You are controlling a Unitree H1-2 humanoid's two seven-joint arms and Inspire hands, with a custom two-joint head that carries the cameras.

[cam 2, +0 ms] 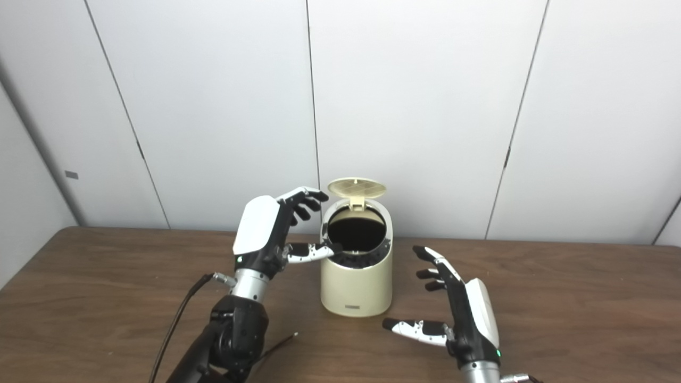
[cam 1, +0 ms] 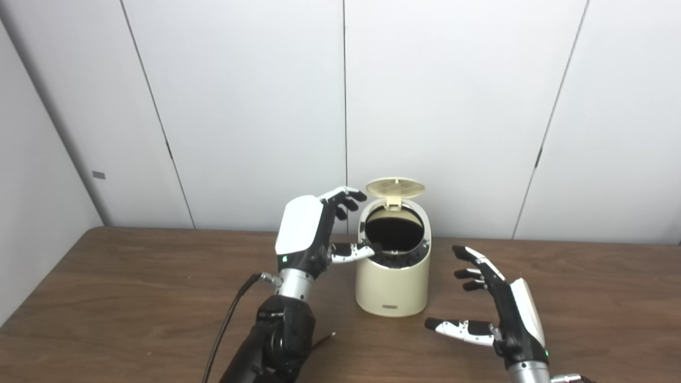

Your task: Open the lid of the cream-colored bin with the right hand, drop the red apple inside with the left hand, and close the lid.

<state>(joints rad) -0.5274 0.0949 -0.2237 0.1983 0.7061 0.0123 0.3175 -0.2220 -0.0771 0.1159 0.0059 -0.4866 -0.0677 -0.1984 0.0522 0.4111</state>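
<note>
The cream-colored bin (cam 1: 392, 284) stands on the table with its round lid (cam 1: 395, 187) flipped up at the back, showing a dark opening (cam 1: 394, 232). My left hand (cam 1: 314, 231) is raised just left of the bin's rim, fingers spread and holding nothing; its thumb reaches over the rim's left edge. My right hand (cam 1: 500, 308) hovers open to the right of the bin, near the table, palm facing left. No red apple shows in either view; the bin's inside is too dark to see into.
The brown wooden table (cam 1: 133, 298) runs wide to both sides. A white panelled wall (cam 1: 452, 106) stands close behind the bin. A black cable (cam 1: 229, 314) trails from my left wrist toward the front edge.
</note>
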